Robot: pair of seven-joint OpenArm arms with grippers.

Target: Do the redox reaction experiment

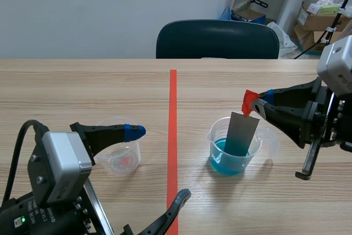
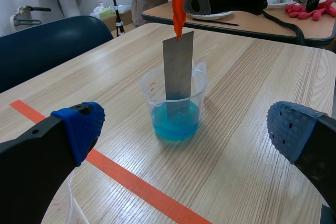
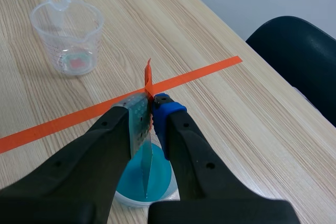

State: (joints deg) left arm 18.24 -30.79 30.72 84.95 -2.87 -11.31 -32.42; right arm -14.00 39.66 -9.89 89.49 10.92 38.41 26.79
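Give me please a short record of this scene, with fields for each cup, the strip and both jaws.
right cup: clear measuring cup, blue liquid at its bottom
metal strip: grey, upright, lower end in the blue liquid
right jaws: shut on the metal strip at its orange tab
left cup: clear measuring cup, reddish trace at bottom
left jaws: open, by the left cup

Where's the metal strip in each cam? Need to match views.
Scene view: metal strip right of the tape line, standing in the beaker of blue liquid, its top in the right jaws.
Left wrist view: strip ahead of the open left jaws, upright in the beaker.
Right wrist view: strip edge-on, pinched between this arm's own jaws, running down into the blue liquid.
Shared landmark: the orange-red tape line.
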